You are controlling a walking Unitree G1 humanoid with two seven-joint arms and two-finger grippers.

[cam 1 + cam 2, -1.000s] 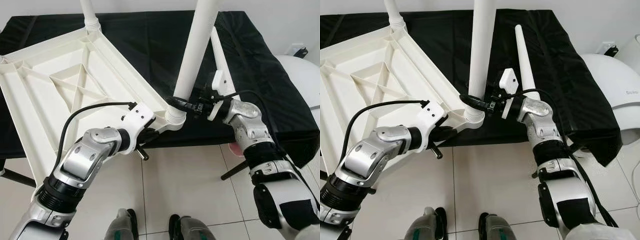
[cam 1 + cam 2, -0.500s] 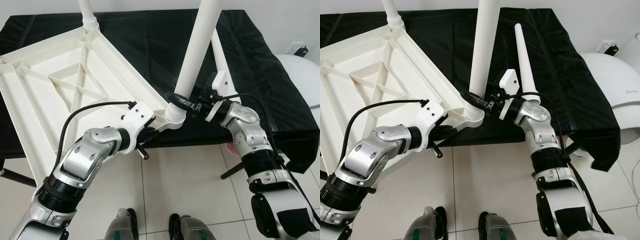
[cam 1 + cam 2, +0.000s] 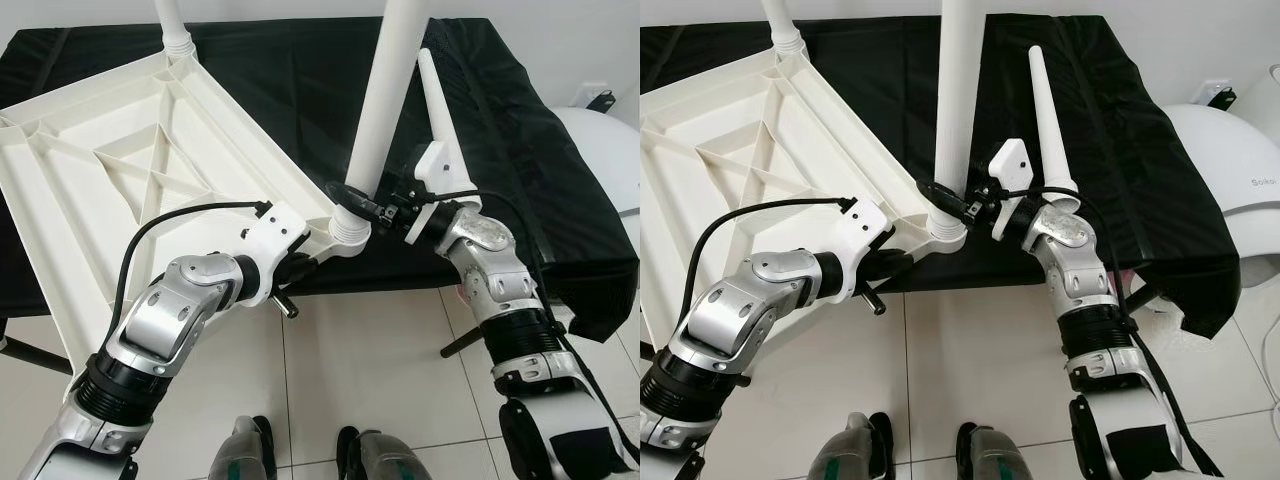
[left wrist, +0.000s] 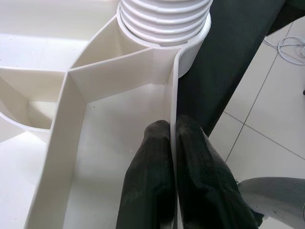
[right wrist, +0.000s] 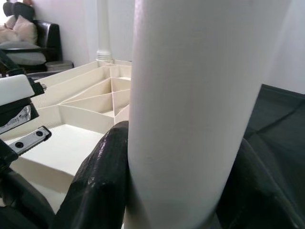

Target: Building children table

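The white plastic table top (image 3: 130,150) lies upside down on a black-covered bench, its near corner hanging over the edge. My left gripper (image 4: 171,143) is shut on the table top's thin rim just left of the corner socket (image 3: 350,228). A white leg (image 3: 385,100) stands in that socket, leaning slightly right. My right gripper (image 3: 362,205) is shut on this leg just above the socket, with its fingers (image 5: 102,176) on both sides of the tube. A second leg (image 3: 172,25) stands in the far corner. A loose tapered leg (image 3: 1045,120) lies on the cloth behind my right wrist.
The black cloth (image 3: 300,90) hangs over the bench's front edge above a white tiled floor (image 3: 370,370). A white rounded appliance (image 3: 605,160) stands at the right. My feet (image 3: 300,450) are close to the bench.
My right wrist and forearm have swung in towards the socket, still shut on the leg, which now stands a little more upright. The left gripper holds the rim as before.
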